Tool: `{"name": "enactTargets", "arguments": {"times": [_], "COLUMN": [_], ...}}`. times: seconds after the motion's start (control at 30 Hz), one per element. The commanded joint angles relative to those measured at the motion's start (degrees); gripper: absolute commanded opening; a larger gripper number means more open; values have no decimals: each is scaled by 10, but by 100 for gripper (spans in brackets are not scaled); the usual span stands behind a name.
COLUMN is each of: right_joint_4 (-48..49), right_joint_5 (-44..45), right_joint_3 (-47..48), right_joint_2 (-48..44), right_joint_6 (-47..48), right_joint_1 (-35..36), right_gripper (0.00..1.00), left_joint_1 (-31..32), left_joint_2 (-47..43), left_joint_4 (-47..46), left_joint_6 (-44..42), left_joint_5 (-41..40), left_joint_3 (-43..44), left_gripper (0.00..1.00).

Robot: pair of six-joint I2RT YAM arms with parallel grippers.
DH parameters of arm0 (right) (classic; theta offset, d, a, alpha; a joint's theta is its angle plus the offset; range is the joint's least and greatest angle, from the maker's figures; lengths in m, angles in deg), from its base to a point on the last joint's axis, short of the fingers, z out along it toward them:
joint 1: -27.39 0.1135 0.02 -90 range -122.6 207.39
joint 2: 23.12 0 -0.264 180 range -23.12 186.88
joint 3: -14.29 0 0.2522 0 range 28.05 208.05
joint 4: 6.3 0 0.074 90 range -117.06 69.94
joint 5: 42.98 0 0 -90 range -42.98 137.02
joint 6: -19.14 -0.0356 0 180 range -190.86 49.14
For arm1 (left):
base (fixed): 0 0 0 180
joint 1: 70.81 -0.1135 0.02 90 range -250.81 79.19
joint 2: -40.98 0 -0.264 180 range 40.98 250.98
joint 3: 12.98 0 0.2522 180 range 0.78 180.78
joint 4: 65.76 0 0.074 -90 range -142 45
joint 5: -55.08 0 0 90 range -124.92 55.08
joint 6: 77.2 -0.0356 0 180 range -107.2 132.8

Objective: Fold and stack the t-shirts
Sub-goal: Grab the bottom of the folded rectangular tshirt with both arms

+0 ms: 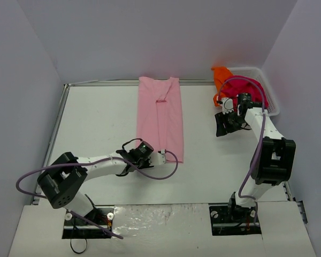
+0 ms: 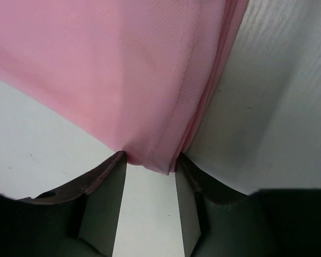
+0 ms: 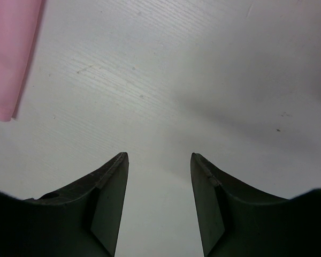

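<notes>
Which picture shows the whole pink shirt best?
The top external view. There the pink t-shirt lies whole, folded into a long strip on the table. The left wrist view shows only its near end, right at the left claw. The right wrist view shows just a sliver of pink edge at the left.

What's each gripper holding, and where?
Right gripper: nothing, open above the table. Left gripper straddles the pink shirt at its near hem; it isn't gripping yet.
</notes>
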Motion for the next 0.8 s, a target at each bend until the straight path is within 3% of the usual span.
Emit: {"name": "enactTargets", "arguments": {"times": [0.0,0.2,0.5,0.57,0.77], "right_joint_4": [-11,-10,-11,-11,-13], "right_joint_5": [-9,-5,-2,-2,0], "right_joint_3": [-2,-5,-8,-7,-3], "right_joint_2": [-9,-8,-10,-9,-4], "right_joint_6": [0,0,2,2,4], "right_joint_1": [-6,-6,-6,-5,-2], "right_gripper": [46,46,45,45,45], "left_joint_1": [-1,-9,-17,-23,-28], "left_joint_2": [11,17,2,-1,-21], "left_joint_4": [-15,0,32,42,83], "left_joint_6": [17,34,48,49,47], "left_joint_5": [-26,-9,33,47,103], "left_joint_3": [1,9,22,29,42], "left_gripper": [40,25,13,4,2]}}
